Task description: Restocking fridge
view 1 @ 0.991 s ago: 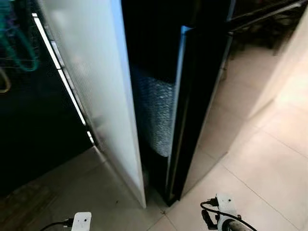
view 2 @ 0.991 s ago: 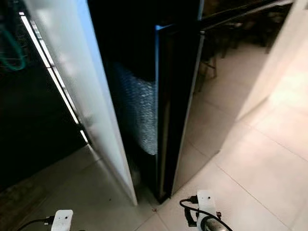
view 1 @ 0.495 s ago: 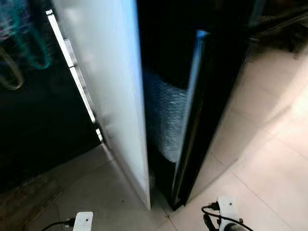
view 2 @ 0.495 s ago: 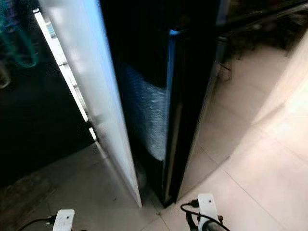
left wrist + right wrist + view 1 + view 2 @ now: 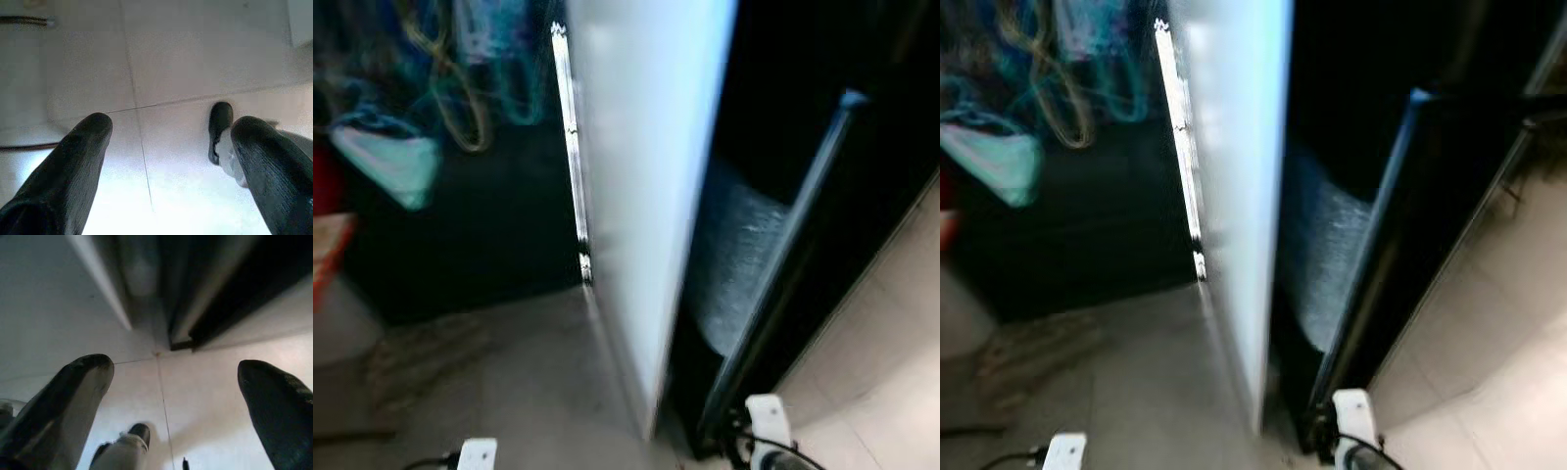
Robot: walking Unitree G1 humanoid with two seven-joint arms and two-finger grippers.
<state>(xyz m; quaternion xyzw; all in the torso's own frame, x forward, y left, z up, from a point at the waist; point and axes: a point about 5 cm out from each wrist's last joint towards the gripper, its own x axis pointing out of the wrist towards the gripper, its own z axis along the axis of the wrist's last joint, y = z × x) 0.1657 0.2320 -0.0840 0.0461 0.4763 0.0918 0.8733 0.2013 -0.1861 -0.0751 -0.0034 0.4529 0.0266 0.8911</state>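
Observation:
A tall white fridge door (image 5: 646, 196) stands edge-on before me, with a lit strip (image 5: 573, 147) down its left side. To its right a black door (image 5: 803, 264) stands ajar, and a pale textured surface (image 5: 734, 255) shows in the gap between them. Left of the white door is a dark space with blurred teal and yellow things (image 5: 386, 166). Both arms hang low. My left gripper (image 5: 171, 127) is open over the pale floor tiles. My right gripper (image 5: 173, 367) is open too, above the floor by the doors' lower edges (image 5: 181, 340). Neither holds anything.
Pale floor tiles (image 5: 891, 333) stretch to the right of the black door. Grey floor (image 5: 509, 382) lies before the dark space, with a red and orange shape (image 5: 325, 225) at the far left. My feet (image 5: 220, 129) show below the grippers. The head views are blurred.
The camera has swung left and the picture is more blurred. The doors now sit further right, and more of the dark space with coloured things shows. Both arms still hang low.

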